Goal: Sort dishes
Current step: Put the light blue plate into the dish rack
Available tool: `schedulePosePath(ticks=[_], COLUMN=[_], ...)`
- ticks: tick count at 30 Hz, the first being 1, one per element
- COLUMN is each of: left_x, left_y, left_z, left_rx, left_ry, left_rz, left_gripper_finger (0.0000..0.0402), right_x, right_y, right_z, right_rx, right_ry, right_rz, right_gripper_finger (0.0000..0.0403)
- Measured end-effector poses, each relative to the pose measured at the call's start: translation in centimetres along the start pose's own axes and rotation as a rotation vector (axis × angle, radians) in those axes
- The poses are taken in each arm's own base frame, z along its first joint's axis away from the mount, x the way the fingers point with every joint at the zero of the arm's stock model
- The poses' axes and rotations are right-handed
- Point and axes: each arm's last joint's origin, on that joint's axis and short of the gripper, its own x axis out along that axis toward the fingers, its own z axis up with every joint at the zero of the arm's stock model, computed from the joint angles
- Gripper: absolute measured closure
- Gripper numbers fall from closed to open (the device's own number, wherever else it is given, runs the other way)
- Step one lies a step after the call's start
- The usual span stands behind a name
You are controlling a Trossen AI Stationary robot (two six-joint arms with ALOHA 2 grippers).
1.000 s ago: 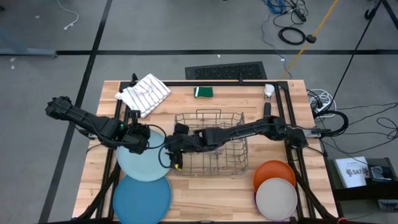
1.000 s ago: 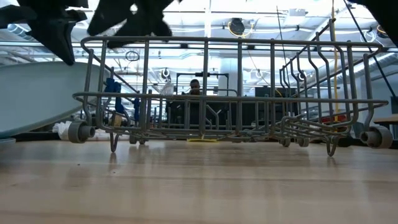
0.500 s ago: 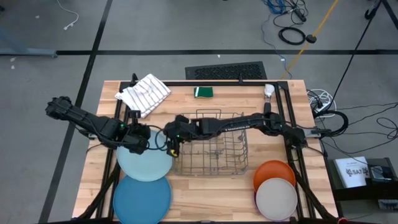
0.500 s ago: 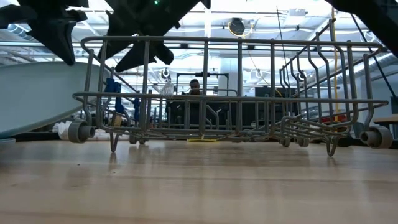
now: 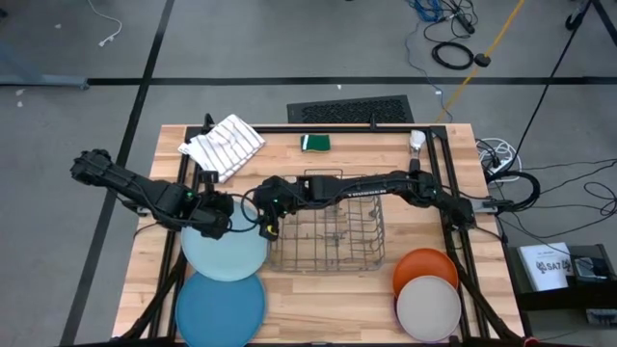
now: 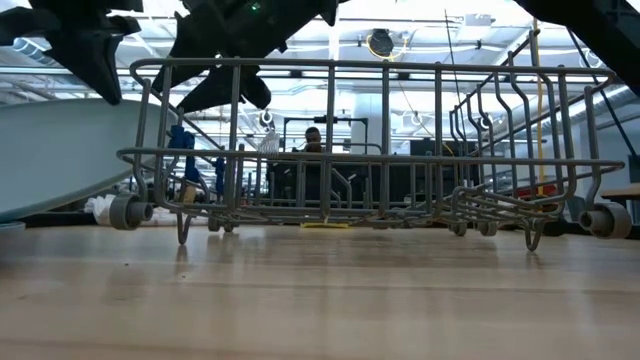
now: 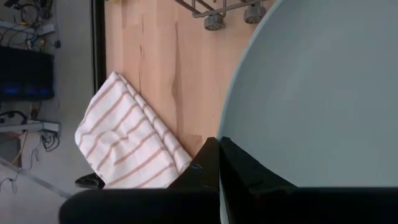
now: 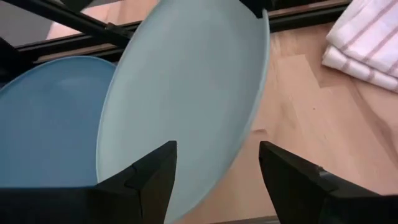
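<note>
High view has the left pincer point(image 5: 218, 216) pinching the light blue plate's point(image 5: 227, 253) far rim, lifted left of the empty rack point(image 5: 328, 220), while the right pincer point(image 5: 267, 214), fingers spread, reaches for it, so pretty much all the sorting's left.

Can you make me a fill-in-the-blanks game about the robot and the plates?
1. The left gripper holds the edge of the ______ plate.
2. The jaws of the right gripper are ______, facing that plate.
3. The wire dish rack has ______ plates in it.
4. The orange plate lies partly under the ______ plate.

Missing words: light blue; open; no; off-white
</note>
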Motion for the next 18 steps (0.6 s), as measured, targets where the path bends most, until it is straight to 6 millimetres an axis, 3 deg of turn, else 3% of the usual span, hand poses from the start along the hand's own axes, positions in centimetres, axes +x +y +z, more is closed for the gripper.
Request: schedulePosePath(ticks=[12, 18], left_x=[0.0, 0.0], left_y=[0.0, 0.0], left_z=[0.2, 0.3], left_rx=[0.008, 0.004], left_ry=[-0.022, -0.032], left_rz=[0.006, 0.010], left_gripper_finger=[0.0401, 0.0401], right_x=[2.8, 3.0], right_y=[-1.0, -1.0], right_z=[-1.3, -1.2], right_rx=[0.049, 0.062], right_ry=[0.003, -0.023], right_rz=[0.014, 0.024], right_gripper_finger=[0.0186, 0.0257])
